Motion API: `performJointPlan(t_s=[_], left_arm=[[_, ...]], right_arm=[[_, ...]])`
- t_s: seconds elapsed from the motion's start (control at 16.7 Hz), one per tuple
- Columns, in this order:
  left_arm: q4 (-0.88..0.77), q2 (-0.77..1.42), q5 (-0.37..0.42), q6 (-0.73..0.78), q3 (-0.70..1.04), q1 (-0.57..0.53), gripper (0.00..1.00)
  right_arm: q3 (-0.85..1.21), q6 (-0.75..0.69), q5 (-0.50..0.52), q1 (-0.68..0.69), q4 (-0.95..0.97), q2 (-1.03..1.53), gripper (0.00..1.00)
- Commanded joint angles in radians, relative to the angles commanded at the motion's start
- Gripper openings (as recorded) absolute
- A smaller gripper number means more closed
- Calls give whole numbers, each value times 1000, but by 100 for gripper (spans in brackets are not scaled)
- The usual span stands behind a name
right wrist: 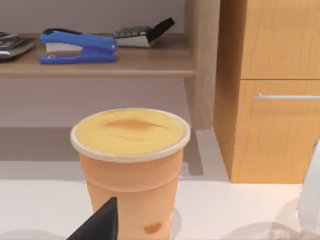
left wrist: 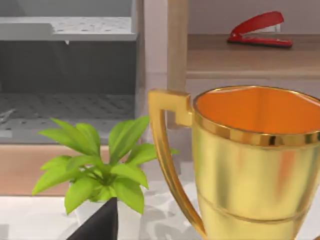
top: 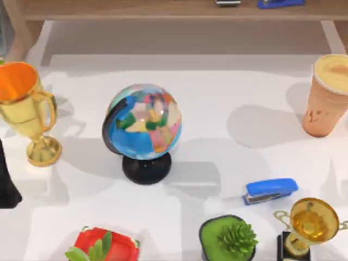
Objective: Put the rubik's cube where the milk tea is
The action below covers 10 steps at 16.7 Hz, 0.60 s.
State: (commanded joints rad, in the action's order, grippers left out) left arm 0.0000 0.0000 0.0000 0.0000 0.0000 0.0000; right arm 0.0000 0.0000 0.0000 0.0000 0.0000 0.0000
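Note:
The milk tea [top: 328,95] is a tall peach-orange cup with a cream-yellow top, standing at the table's far right edge. It also stands close in front of my right gripper [right wrist: 99,225] in the right wrist view, as the milk tea [right wrist: 131,170]. The rubik's cube is out of view. A dark part of my left arm [top: 6,179] sits at the table's left edge. My left gripper [left wrist: 99,226] faces a gold trophy [left wrist: 252,165] and a leafy plant [left wrist: 97,167].
A globe [top: 143,123] on a black base stands mid-table. Gold trophies stand at left [top: 26,111] and front right [top: 309,225]. A blue stapler [top: 270,191], a green-potted succulent [top: 229,238] and a red pot [top: 106,246] line the front. A wooden shelf [top: 174,10] runs along the back.

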Motion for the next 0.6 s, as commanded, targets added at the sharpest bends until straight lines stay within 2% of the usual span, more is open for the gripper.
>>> performJointPlan(t_s=[0.3,0.6], left_arm=[[0,0,0,0,0,0,100],[0,0,0,0,0,0,100]], right_arm=[[62,1,27,28,2,62,100],[372,6,145,142,10,374,100]])
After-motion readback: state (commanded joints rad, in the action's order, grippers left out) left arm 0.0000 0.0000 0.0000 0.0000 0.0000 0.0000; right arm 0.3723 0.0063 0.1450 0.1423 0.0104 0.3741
